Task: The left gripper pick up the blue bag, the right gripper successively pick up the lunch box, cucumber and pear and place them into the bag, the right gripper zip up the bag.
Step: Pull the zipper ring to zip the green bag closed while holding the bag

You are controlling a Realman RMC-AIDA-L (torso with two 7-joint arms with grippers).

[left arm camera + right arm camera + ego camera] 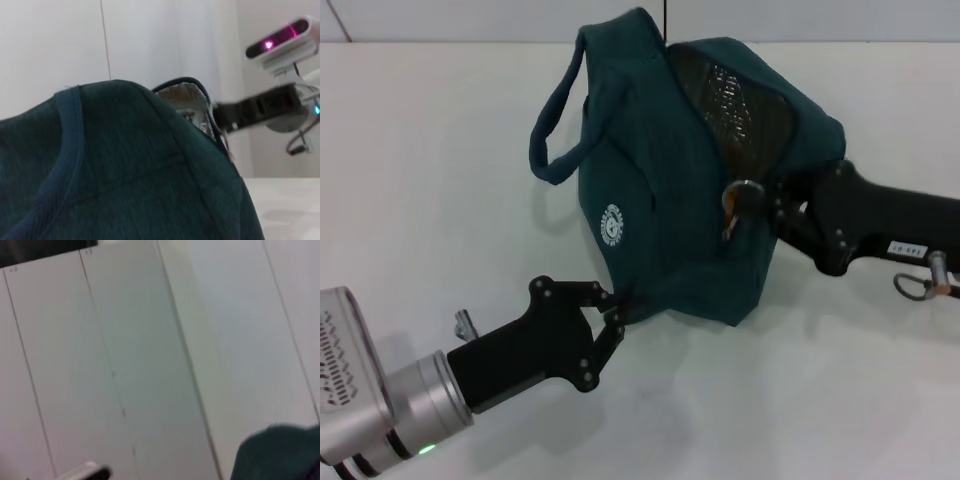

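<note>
Left claw [616, 322]: enters the head view from 7 o'clock; its black fingers are pinched together on the fabric of the blue bag's lower near corner.
Right claw [767, 203]: reaches in from 3 o'clock and sits at the bag's open end, at the zipper; its fingers are closed together, pinching the bag there.
Blue bag [665, 215]: stands on the white surface [430, 180] slightly above centre of the head view, leaning toward 1 o'clock; dark teal fabric, with a small round white logo [611, 224] on the side facing 7 o'clock.
Handle [552, 120]: one loop hangs off the bag toward 10 o'clock, its lower end resting against the bag's side.
Mouth of bag [735, 105]: partly open at 1 o'clock of the bag, showing dark quilted foil lining; nothing inside can be made out.
Zipper pull [740, 195]: a metal ring with a small tan tag, hanging just beside the right claw at the bag's right end.
Left wrist view: teal fabric [120, 170] fills the lower frame, a strip of silver lining [187, 100] shows at the opening, and the right arm [260, 107] meets the bag's edge beyond it.
Right wrist view: mostly pale panelled wall; a corner of teal fabric [275, 455] shows at one edge.
</note>
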